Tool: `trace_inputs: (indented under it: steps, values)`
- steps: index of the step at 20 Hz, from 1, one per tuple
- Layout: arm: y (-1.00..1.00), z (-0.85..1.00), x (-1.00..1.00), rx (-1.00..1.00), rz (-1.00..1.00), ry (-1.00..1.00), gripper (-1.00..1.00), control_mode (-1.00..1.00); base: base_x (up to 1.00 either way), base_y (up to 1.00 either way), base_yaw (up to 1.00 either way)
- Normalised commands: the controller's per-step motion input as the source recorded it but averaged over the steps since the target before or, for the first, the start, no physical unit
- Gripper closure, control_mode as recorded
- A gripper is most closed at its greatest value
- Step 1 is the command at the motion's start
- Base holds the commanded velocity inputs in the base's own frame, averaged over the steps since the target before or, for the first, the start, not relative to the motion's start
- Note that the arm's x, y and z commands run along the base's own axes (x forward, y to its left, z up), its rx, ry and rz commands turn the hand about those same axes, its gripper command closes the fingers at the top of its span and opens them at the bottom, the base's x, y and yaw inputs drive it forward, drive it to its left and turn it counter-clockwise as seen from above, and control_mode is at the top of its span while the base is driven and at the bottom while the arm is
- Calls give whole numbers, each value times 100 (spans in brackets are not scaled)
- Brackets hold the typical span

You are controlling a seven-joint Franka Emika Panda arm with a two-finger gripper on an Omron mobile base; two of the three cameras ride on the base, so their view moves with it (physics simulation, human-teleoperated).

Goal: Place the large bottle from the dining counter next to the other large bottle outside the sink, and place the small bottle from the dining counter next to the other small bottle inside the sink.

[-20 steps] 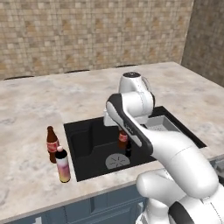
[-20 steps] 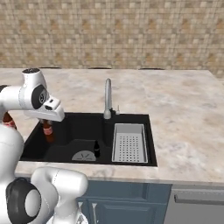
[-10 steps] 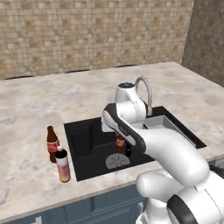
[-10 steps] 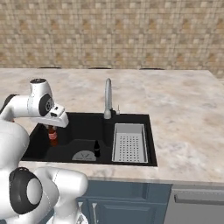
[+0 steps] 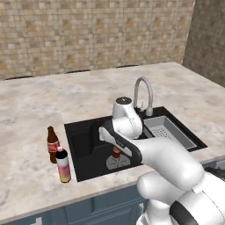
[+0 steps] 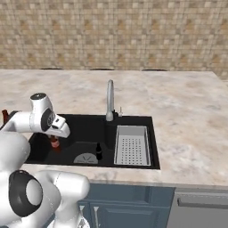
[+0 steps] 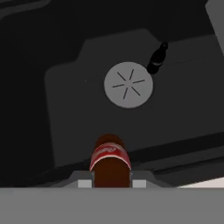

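Note:
My gripper (image 7: 111, 181) is shut on a small brown bottle with a red label (image 7: 110, 162), holding it upright by the body above the black sink floor. From the base views the hand hangs low inside the basin with the small bottle (image 5: 116, 152) (image 6: 54, 143) beneath it. The other small bottle (image 7: 156, 59) (image 6: 99, 151), dark, stands upright beside the round drain (image 7: 128, 85). Two large bottles stand together on the counter left of the sink: a cola-brown one (image 5: 52, 145) and a pinkish one (image 5: 63, 165).
The sink (image 5: 83, 145) is a deep black basin with steep walls. A curved faucet (image 5: 143, 92) rises behind it. A grey strainer basket (image 5: 169, 132) (image 6: 132, 144) fills its right part. Marble counter surrounds it, with a tiled wall behind.
The arm has folded down and carried the small bottle lower into the basin, toward the drain. The bottles on the counter and the dark bottle have not moved.

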Motion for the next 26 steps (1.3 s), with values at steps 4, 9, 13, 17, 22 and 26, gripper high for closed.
trace_inputs:
  steps: [4, 9, 13, 17, 22, 26]
  values:
    - [0, -7, 32, 0, 0, 7, 100, -100, 0, 0, 0]
    - [0, 0, 28, 0, 0, 23, 100, -100, 0, 0, 0]
    - [0, -20, 14, 0, 0, 6, 100, -100, 0, 0, 0]
    - [0, -39, 2, 0, 0, -5, 100, -100, 0, 0, 0]
    - [0, -41, 0, 0, 0, -12, 100, -100, 0, 0, 0]
    - [0, -29, 10, 0, 0, -8, 100, -100, 0, 0, 0]
